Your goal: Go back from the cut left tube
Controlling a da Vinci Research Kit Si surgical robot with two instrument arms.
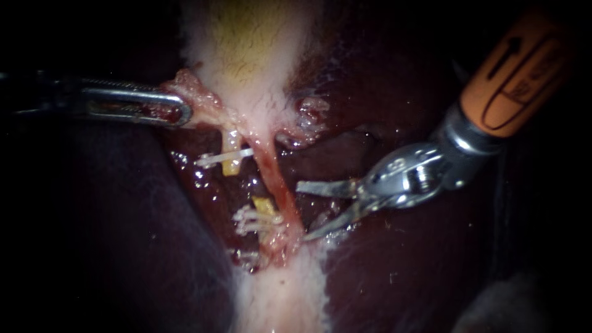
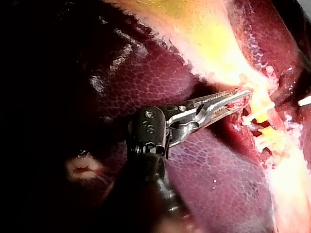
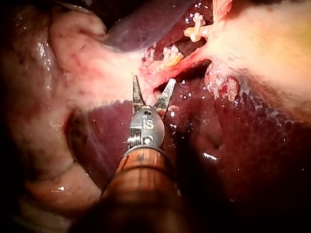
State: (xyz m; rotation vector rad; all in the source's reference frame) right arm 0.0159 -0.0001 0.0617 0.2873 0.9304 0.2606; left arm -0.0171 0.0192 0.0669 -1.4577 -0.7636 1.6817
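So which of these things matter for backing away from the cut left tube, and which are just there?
In the job:
right instrument, open near the tubes
cut left tube, its yellow ends apart
clips on both ends

Just there:
left instrument, shut on tissue
right tube, uncut
liver
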